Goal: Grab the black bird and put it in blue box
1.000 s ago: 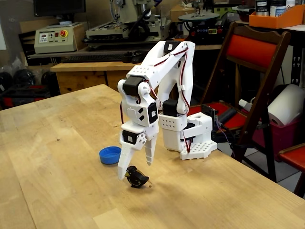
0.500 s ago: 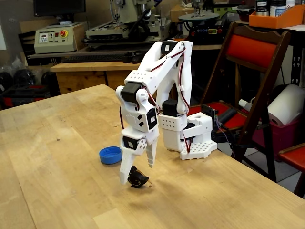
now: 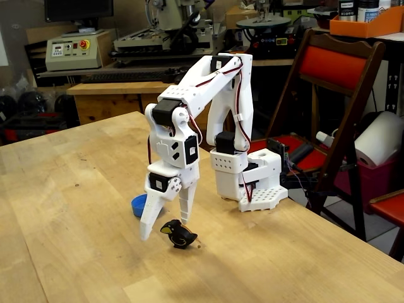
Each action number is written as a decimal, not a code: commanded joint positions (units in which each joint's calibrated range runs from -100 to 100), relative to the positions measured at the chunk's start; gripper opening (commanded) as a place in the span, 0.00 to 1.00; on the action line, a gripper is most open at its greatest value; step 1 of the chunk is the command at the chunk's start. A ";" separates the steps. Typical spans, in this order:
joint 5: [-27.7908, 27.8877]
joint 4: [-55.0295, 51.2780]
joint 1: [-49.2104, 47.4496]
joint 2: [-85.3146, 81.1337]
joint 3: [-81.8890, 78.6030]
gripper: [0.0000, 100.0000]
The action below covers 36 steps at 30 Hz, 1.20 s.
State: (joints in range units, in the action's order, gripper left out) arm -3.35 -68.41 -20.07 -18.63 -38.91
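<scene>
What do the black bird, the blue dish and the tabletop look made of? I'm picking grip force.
The black bird looks like hard glossy plastic, going by its sheen, though glazed ceramic is possible. The blue dish looks like smooth moulded plastic, uniform in colour. The tabletop is pale wood with visible grain and plank seams. The white pincer seems to be matte printed plastic.

Bird (image 3: 178, 235) right of, before box (image 3: 139, 206)

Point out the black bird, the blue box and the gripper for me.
black bird (image 3: 179, 235), fixed view, on its glossy black body.
blue box (image 3: 137, 206), fixed view, on its visible left rim.
gripper (image 3: 165, 228), fixed view, midway between the tips of its white fingers.
</scene>
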 commanded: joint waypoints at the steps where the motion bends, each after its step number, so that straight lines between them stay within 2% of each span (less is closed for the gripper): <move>1: 0.10 -0.05 0.15 -0.67 2.89 0.43; 36: -0.15 0.43 0.67 -0.41 -5.87 0.43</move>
State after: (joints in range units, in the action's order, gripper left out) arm -3.35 -68.01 -20.07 -18.63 -45.09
